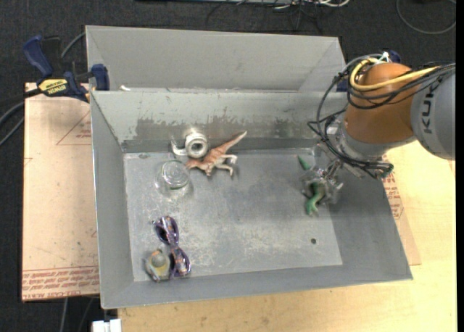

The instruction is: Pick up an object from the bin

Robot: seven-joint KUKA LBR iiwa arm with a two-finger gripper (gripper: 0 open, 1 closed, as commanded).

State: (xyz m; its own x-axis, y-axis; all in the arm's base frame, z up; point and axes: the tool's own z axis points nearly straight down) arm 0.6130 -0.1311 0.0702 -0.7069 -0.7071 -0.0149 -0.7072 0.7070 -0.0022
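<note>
Green piece [312, 204]: small and bent, lying on the floor of the bin [217, 109] near the right wall, with no other thing close by.
Pincer [322, 188]: low over the floor on the right side, its tip at the upper end of the green piece. Whether it touches the piece or sits just beside it, I cannot tell.
Pincer state: released or clenched, I cannot tell.
Step in hand: by my judgement, the grasp at the green piece; the lift is not yet done.
Next move: probably a sure hold on the piece, then a straight rise clear of the sloping right wall.
Others: a toy dinosaur [216, 157], white ring [194, 143] and clear cup [174, 177] at the back left, and purple sunglasses [171, 241] at the front left, all well apart from the pincer.
</note>
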